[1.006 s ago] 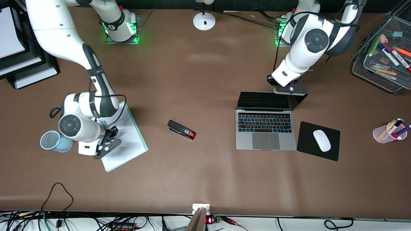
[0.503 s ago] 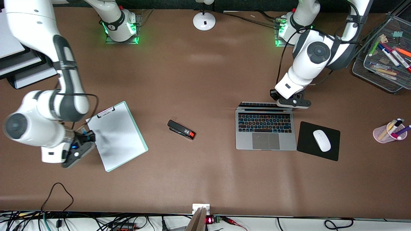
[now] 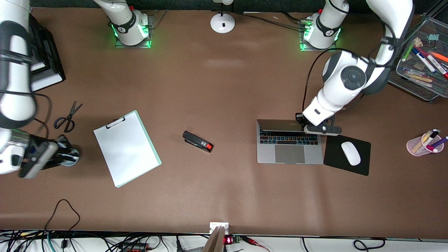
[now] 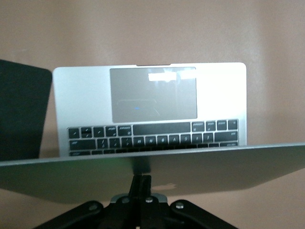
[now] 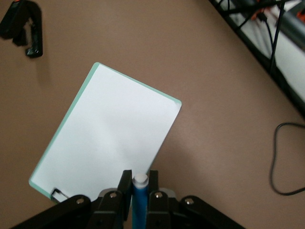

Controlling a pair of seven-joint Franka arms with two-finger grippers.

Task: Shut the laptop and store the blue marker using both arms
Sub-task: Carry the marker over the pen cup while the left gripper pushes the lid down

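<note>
The laptop (image 3: 289, 148) lies beside the black mousepad, its silver lid (image 3: 278, 125) tilted low over the keyboard. My left gripper (image 3: 303, 122) is shut and its fingertips press on the lid's outer face. In the left wrist view the lid edge (image 4: 152, 155) crosses above the shut left gripper (image 4: 144, 180), with keyboard and trackpad showing beyond it. My right gripper (image 3: 58, 153) is at the right arm's end of the table, over a pale blue mesh cup (image 3: 74, 154). In the right wrist view the gripper (image 5: 139, 177) is shut on the blue marker (image 5: 139, 202), whitish end outward.
A clipboard (image 3: 126, 147), a black stapler (image 3: 197, 141) and scissors (image 3: 66, 117) lie on the table. A white mouse (image 3: 350, 153) sits on the mousepad (image 3: 332, 159). A pink pen cup (image 3: 421, 145) and a mesh tray (image 3: 409, 82) of markers stand at the left arm's end.
My left gripper has pushed the laptop lid from upright down low over the keyboard. My right arm has carried the marker from the clipboard to over the mesh cup, uncovering the scissors.
</note>
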